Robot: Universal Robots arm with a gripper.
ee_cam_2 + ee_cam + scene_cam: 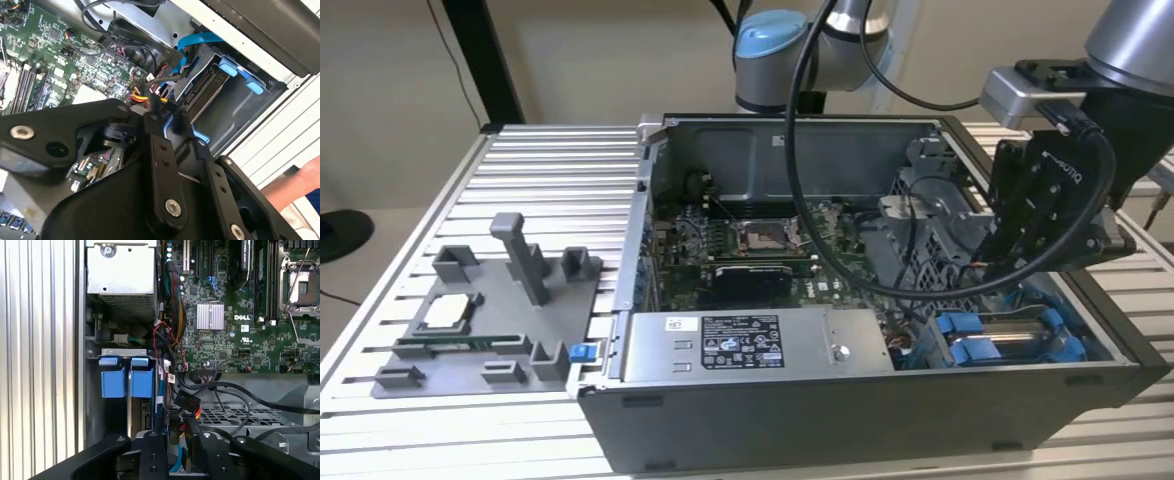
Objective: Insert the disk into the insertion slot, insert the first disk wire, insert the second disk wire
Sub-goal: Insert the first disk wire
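Observation:
The disk (1014, 326) sits edge-up in the insertion slot (1091, 335) at the case's front corner, on the exterior view's right, with its blue carrier tabs (112, 377) showing. In the second wrist view the disk's (202, 90) edge lies inside the grey bay (250, 117). My gripper (1001, 275) hangs just above the bay. Its fingers (152, 452) close around a black wire connector (174, 432) with red, yellow and black leads, close by the disk's end. In the second wrist view the gripper (169, 117) holds that connector (165, 102) beside the disk.
A blue flat cable (200, 40) curves over the bay. The grey labelled power-supply box (740, 345) lies along the case front, with the motherboard (747, 240) behind it. A perforated cage (225, 415) stands near the fingers. A grey parts fixture (480, 310) sits outside. A person's arm (295, 185) is nearby.

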